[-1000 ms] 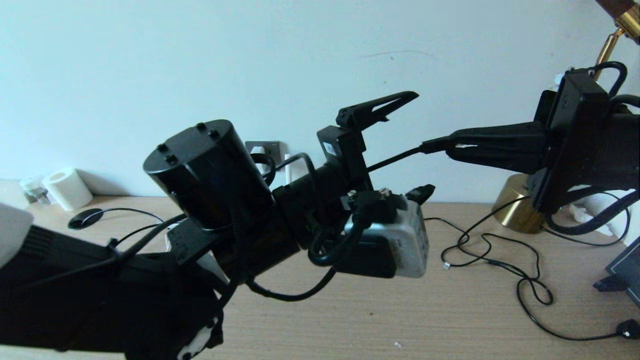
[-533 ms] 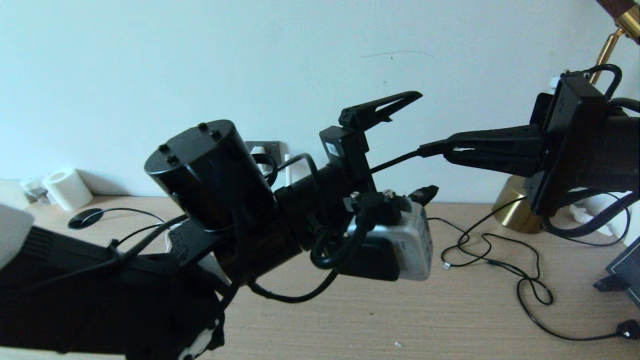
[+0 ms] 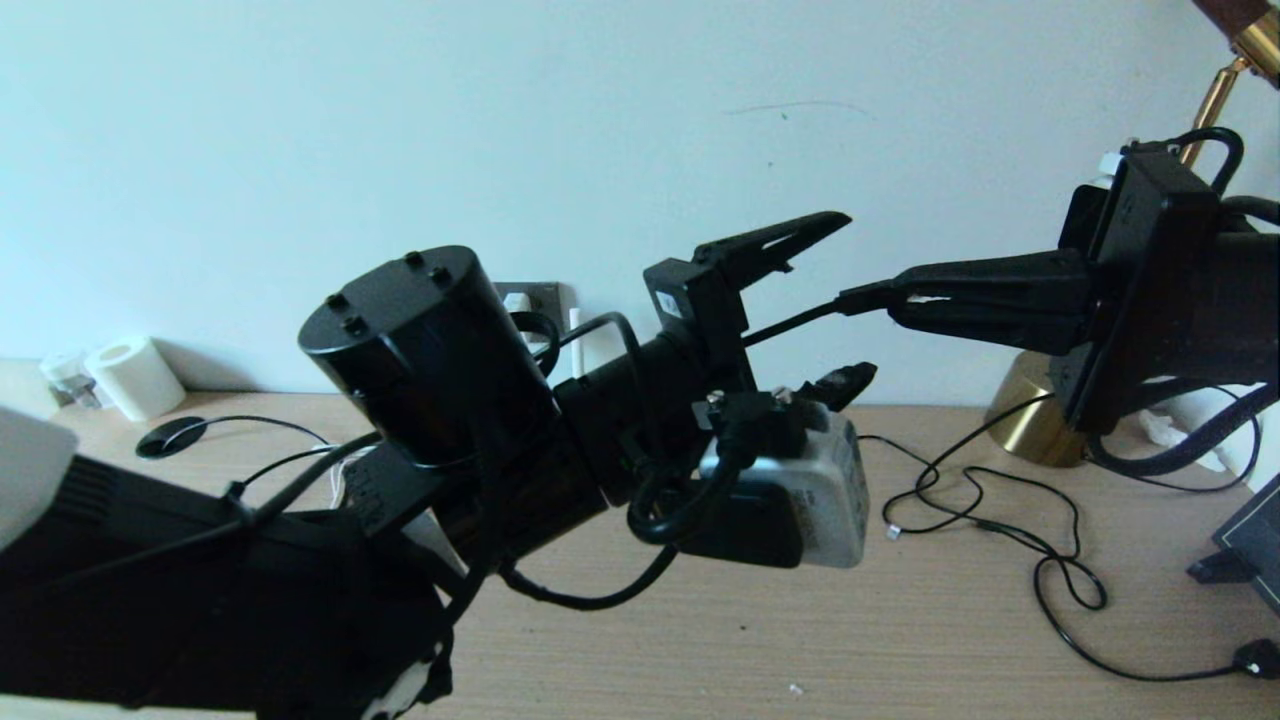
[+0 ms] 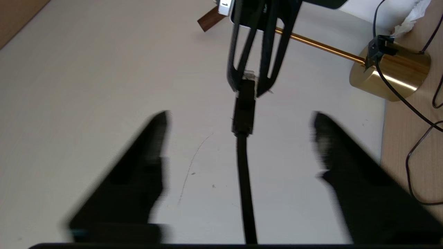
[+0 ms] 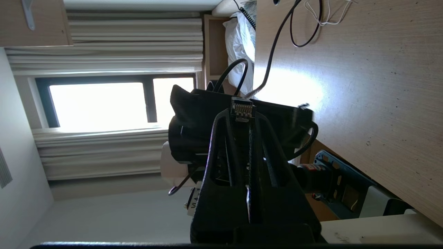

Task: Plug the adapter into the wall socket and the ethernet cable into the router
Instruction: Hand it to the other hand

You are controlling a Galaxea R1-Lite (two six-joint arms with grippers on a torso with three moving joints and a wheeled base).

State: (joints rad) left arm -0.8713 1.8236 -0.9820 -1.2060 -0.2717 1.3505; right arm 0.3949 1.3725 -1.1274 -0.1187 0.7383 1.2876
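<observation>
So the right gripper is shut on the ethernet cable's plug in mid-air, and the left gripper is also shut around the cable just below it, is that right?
Not quite: the left gripper is open. The left wrist view shows its fingers spread wide on either side of the ethernet cable, touching nothing. The rest holds: the right gripper is shut on the cable's plug in mid-air.

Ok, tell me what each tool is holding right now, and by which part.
The right tool grips the ethernet cable at its plug end. The left tool is open around the cable, holding nothing.
</observation>
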